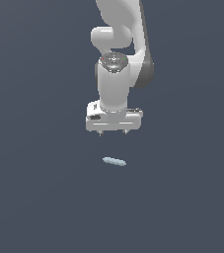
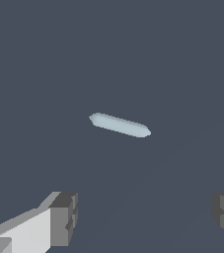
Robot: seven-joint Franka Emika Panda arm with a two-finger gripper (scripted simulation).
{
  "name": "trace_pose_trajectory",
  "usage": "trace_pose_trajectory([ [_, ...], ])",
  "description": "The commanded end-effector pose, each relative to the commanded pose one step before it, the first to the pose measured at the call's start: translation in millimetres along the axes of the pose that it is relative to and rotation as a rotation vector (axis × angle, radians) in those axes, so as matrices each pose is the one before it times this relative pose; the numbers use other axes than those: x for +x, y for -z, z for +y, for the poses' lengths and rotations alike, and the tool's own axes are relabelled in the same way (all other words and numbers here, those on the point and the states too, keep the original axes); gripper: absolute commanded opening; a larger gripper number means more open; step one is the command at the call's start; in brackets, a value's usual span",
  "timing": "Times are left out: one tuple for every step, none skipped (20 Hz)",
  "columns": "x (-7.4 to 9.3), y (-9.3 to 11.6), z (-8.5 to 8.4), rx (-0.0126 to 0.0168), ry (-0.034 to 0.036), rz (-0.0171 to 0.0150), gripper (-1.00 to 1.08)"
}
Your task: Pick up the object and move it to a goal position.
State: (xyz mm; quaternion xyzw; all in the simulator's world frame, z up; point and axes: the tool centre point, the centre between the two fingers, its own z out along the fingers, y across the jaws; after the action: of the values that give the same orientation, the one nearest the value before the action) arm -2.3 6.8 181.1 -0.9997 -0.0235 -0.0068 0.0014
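So we're at the approach step, gripper (image 1: 113, 132) spread wide and empty just above the rod (image 1: 114, 161), and next we'd need to drop down and straddle it.

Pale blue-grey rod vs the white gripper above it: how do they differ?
The small pale blue-grey rod lies flat on the dark surface; the white gripper hangs above it, not touching. The rod is about as long as the gripper's open span, as the exterior view shows. The rod is one rounded piece; the gripper is blocky.
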Motion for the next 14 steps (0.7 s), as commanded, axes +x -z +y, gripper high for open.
trace_pose_trajectory([
  [-0.14,0.05,0.89,-0.00017,0.00030,0.00023,1.00],
  [0.21,-0.68,-0.03,-0.00030,0.00279,-0.00084,1.00],
  [0.19,-0.42,0.15,-0.00024,0.00401,-0.00023,1.00],
  [0.26,-0.50,0.01,-0.00032,0.00572,-0.00018,1.00],
  [0.34,-0.58,-0.06,-0.00039,0.00733,-0.00015,1.00],
  [0.41,-0.68,-0.11,-0.00045,0.00888,-0.00014,1.00],
  [0.48,-0.80,-0.12,-0.00052,0.01034,-0.00019,1.00],
  [0.54,-0.96,-0.05,-0.00058,0.01168,-0.00028,1.00],
  [0.60,-1.12,0.02,-0.00064,0.01304,-0.00039,1.00],
  [0.66,-1.26,0.08,-0.00069,0.01441,-0.00048,1.00],
  [0.72,-1.39,0.09,-0.00074,0.01583,-0.00053,1.00],
  [0.78,-1.50,0.08,-0.00077,0.01733,-0.00055,1.00],
  [0.85,-1.62,0.06,-0.00079,0.01883,-0.00057,1.00],
  [0.91,-1.75,0.08,-0.00081,0.02028,-0.00062,1.00],
])
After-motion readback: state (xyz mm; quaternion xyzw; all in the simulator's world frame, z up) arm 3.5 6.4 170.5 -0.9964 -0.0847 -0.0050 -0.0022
